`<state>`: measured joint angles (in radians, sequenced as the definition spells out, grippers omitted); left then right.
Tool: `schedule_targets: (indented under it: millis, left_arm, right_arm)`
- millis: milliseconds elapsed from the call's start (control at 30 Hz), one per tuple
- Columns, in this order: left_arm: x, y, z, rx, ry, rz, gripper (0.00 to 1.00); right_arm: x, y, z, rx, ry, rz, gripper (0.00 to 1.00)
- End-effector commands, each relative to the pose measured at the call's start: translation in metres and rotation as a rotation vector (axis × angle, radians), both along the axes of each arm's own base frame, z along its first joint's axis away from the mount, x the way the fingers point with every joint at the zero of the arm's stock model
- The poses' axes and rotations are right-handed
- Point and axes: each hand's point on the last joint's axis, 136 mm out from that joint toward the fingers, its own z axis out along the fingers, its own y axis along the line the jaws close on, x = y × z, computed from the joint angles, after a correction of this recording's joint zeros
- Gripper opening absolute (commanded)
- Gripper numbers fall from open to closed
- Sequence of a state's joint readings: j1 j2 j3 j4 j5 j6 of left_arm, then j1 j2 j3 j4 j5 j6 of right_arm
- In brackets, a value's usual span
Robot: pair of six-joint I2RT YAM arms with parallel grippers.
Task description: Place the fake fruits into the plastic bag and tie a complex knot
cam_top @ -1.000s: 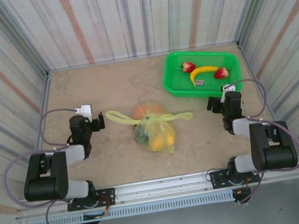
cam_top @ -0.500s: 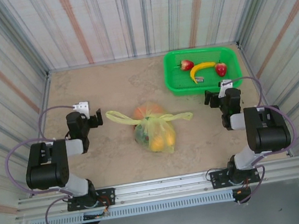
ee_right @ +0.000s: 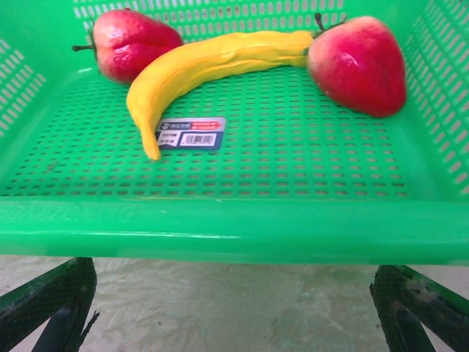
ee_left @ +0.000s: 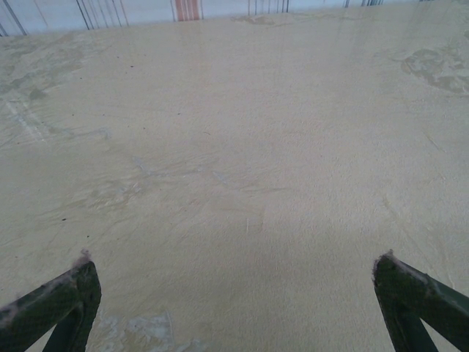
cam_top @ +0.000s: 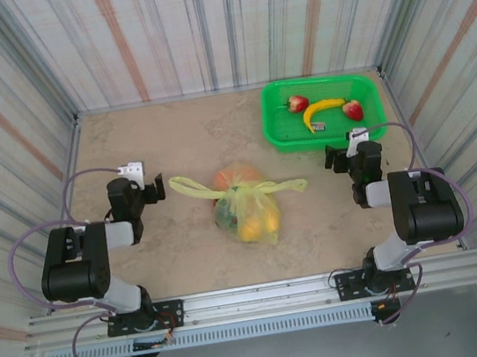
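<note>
bag (cam_top: 259,200) ctr table (cam_top: 170,135) | fruits (cam_top: 250,227) in bag | basket (ee_right: 234,227) far-R | banana (ee_right: 212,62) btwn 2 red fruits in basket

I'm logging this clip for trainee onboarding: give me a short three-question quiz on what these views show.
1. True or false: the plastic bag lies on the table, apart from the green basket.
2. What lies in the basket? A) three oranges B) a banana and two red fruits C) a knife
3. Fill in: the left gripper and the right gripper both stand ____, holding nothing.
Key: 1 true; 2 B; 3 open.
</note>
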<state>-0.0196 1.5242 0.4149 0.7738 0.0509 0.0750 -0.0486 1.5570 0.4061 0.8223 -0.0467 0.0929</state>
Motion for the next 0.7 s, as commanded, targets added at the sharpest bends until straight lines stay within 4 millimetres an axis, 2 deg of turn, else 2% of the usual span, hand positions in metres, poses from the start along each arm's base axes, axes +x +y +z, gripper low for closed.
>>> schedule_targets:
  millis: [0,667]
  left_arm:
    - [0.0009,0.0024,0.0074,0.011,-0.024,0.013,0.99]
    - [0.001,0.0009,0.0072,0.013,-0.025,0.012,0.99]
  right_arm:
    - [-0.0017,-0.0026,0.0024,-0.012,-0.009,-0.003,0.99]
    - [-0.0014,-0.0025,0.0028,-0.011,-0.01,-0.003,0.99]
